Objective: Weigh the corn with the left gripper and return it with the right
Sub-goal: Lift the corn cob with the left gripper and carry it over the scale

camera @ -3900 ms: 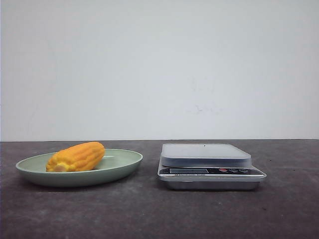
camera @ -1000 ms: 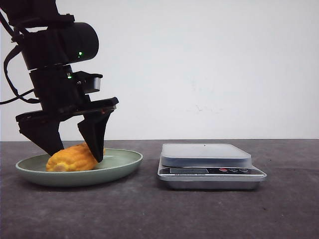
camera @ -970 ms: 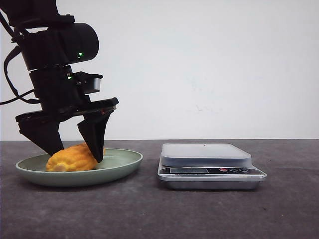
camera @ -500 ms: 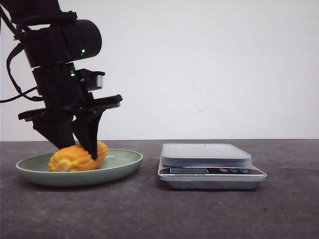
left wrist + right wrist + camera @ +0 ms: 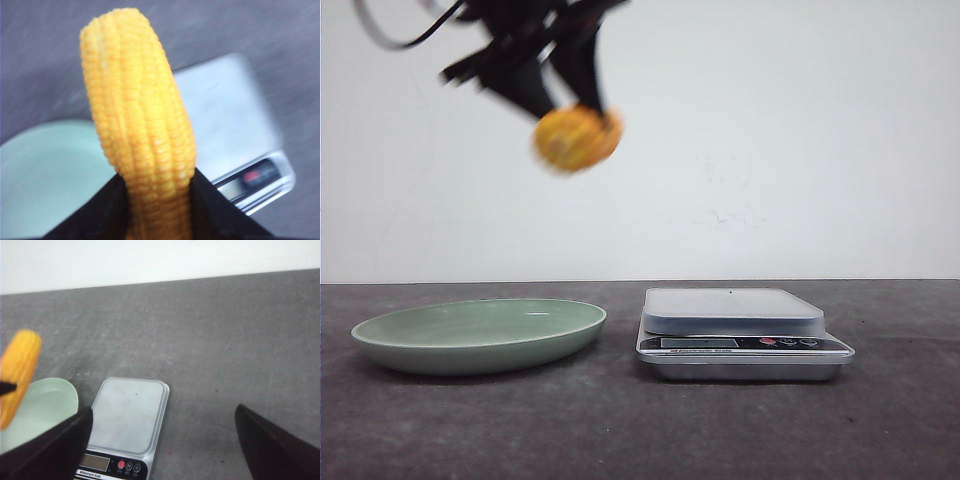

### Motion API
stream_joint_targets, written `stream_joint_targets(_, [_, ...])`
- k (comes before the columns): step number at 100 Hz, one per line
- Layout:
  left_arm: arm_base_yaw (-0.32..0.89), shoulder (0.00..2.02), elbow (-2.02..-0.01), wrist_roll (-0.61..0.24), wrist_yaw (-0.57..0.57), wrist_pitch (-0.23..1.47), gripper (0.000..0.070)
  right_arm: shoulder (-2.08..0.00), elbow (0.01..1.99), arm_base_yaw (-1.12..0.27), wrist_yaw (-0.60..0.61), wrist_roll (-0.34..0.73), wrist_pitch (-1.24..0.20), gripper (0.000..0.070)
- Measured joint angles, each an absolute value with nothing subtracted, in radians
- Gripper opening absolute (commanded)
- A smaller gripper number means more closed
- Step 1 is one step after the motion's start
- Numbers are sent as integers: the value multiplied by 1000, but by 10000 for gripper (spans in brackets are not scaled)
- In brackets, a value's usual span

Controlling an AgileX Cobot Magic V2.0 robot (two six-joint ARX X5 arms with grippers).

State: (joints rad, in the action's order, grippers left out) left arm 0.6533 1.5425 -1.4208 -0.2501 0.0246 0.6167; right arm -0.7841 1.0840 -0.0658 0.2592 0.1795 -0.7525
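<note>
A plain white wall (image 5: 770, 130), evenly lit and faintly scuffed, rises behind a dark grey, speckled tabletop (image 5: 620, 430) that spans the whole front view.

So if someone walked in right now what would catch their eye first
The orange-yellow corn held high in the air between the left gripper's black fingers, blurred by motion. Below it on the dark table, the green plate sits empty, and the silver scale waits to its right with nothing on it.
</note>
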Motion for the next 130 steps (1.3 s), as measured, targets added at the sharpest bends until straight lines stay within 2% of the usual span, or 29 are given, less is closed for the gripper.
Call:
stream_joint_targets(62, [754,1944,-1733,-303,20,691,4,-719,1084,-66,259,179,-762,575])
stream_joint_targets(90, [807,2045,-1748,-286,-54,705,4,-717,1084,-66,259,178,-783,575])
stream_joint_targets(130, [817,2071,-1748,-275,-65,699,18,-717,1084,-66,259,164,-817,575])
